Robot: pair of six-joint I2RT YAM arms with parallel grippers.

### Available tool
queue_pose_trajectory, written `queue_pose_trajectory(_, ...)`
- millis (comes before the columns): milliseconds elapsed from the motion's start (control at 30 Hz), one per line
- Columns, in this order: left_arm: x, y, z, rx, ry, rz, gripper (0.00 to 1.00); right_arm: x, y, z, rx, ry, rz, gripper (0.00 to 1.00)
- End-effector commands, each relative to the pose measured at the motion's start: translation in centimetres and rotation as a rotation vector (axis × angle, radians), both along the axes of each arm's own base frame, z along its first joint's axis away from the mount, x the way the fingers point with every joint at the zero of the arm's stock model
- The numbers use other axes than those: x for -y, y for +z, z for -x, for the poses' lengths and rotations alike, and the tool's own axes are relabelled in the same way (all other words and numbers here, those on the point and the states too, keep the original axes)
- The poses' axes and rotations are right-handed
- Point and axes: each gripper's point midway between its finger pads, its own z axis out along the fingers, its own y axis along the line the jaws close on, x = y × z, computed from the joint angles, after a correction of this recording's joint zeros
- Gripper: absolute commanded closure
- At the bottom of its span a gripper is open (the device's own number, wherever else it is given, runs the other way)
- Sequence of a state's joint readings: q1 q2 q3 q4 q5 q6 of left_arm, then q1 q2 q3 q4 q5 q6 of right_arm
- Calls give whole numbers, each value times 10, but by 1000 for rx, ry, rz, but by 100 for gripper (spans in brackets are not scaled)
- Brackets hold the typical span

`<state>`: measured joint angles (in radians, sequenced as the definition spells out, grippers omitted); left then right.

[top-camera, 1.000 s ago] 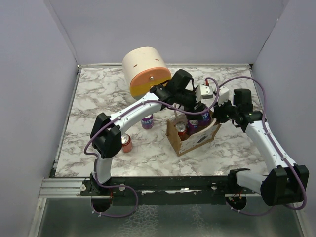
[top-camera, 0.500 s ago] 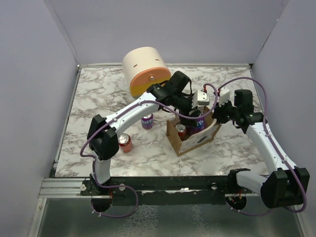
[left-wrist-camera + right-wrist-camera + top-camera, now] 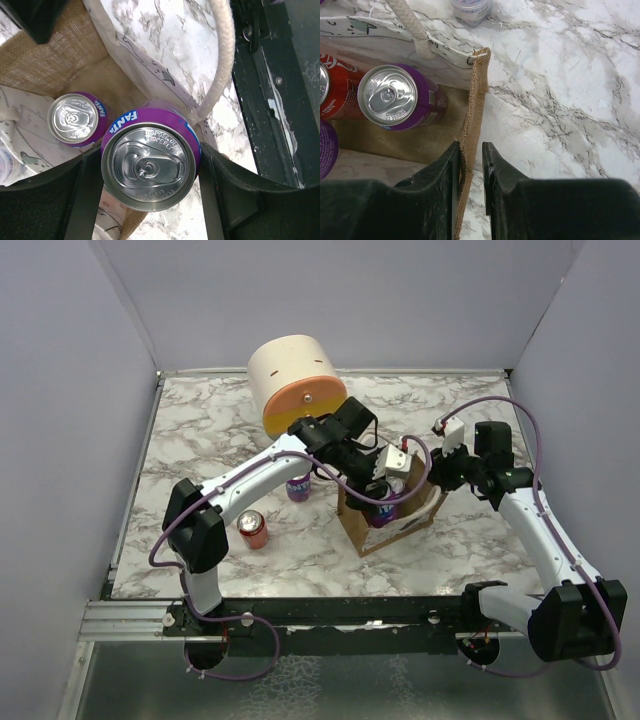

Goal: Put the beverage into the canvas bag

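Note:
The canvas bag (image 3: 408, 527) stands open at mid-table, tan with a cream rope handle (image 3: 223, 55). My left gripper (image 3: 386, 486) reaches down into its mouth, shut on a purple Fanta can (image 3: 150, 165), the beverage, which is upright between both fingers. A second purple can (image 3: 76, 118) stands on the bag's floor beside it. My right gripper (image 3: 470, 155) straddles the bag's right wall (image 3: 476, 95). Its jaws stand slightly apart: the burlap lies against the left finger, with a gap to the right one. A purple can (image 3: 395, 97) and a red can (image 3: 332, 95) show inside.
A big cream cylinder with an orange face (image 3: 295, 385) lies at the back. A loose purple can (image 3: 298, 487) and a red can (image 3: 253, 529) stand on the marble left of the bag. Grey walls close in three sides.
My left gripper has come down and nearer, lowering the purple can into the bag's mouth. My right gripper stays at the bag's edge, its jaws a little wider.

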<state>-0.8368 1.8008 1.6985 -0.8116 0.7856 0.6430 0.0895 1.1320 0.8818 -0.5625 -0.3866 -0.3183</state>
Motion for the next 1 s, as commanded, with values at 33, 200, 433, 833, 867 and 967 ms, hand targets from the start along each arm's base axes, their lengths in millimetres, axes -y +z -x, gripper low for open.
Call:
queue_pose_trajectory(33, -1, 13, 20, 73, -98, 31, 100, 0, 4, 2, 22, 14, -11, 76)
queue_pose_trajectory(200, 2, 1, 22, 122, -126, -9, 100, -2, 5, 4, 22, 24, -18, 75)
queue_pose_trajectory(433, 11, -12, 17, 191, -142, -38, 100, -4, 6, 7, 24, 35, -27, 73)
queue_pose_trajectory(833, 38, -23, -3, 250, -84, -35, 100, -4, 5, 8, 24, 37, -32, 71)
queue_pose_trajectory(867, 39, -25, -4, 256, -86, -41, 100, -5, 4, 8, 23, 38, -31, 71)
queue_pose_trajectory(967, 38, -34, -7, 269, -94, -65, 100, -5, 4, 8, 25, 39, -33, 71)
